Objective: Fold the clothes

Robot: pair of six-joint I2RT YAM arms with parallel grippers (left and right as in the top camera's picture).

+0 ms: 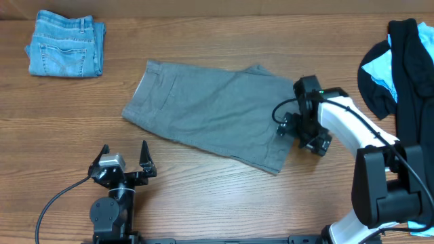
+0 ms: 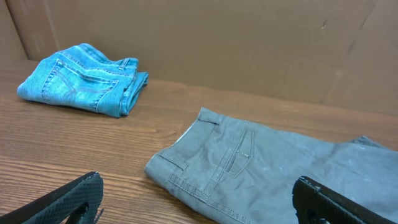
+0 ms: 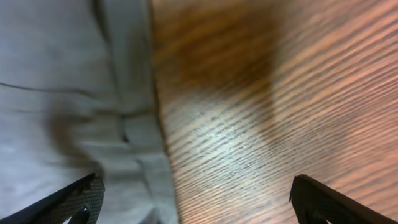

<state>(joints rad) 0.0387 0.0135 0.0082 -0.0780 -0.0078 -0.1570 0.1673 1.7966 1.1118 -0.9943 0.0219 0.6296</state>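
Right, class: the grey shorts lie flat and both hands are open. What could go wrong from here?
1. The right hand straddles the edge of the grey shorts, which is rumpled there; it may pinch only one layer, skewing the fold.
2. The left hand sits apart from the shorts, so nothing pins them; a pull could drag them across the table.
3. The right arm lies close to the dark clothes pile and might snag it.
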